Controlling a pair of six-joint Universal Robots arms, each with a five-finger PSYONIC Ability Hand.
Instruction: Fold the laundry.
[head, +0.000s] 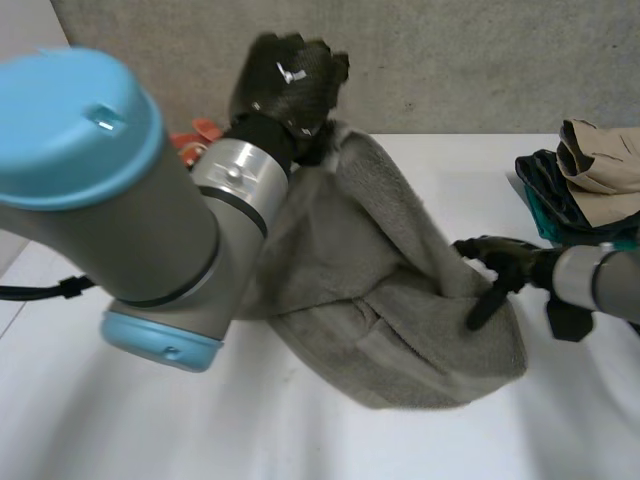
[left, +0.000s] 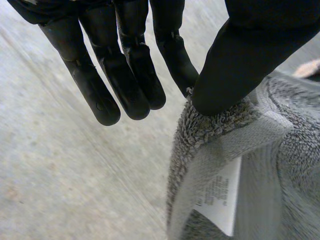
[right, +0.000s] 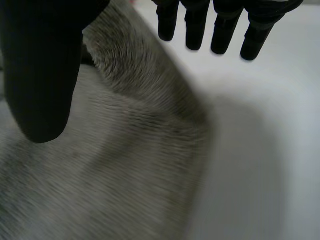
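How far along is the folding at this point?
Early. Nothing looks finished: the grey towel is bunched, not flat or squared. In hand: the left hand pinches the corner by its label and holds it up off the table, while the right hand rests open against the towel's opposite side. Left: spread it and fold it. I cannot tell whether the pile of clothes is folded or waiting.

Head view: towel (head: 380, 300) lies mid-frame on the table (head: 150, 430), with its upper corner raised to the left hand (head: 290, 80) at upper centre. Left arm (head: 100, 200) occupies the left of frame, in front of the towel's left part. Right hand (head: 500, 265) enters from the right edge and touches the towel's right side. Clothes pile (head: 590, 180) sits at upper right on the table, behind the right hand. Left wrist view: the left hand's thumb is on the towel's corner, and the label (left: 220, 200) is just beside it on the hem.
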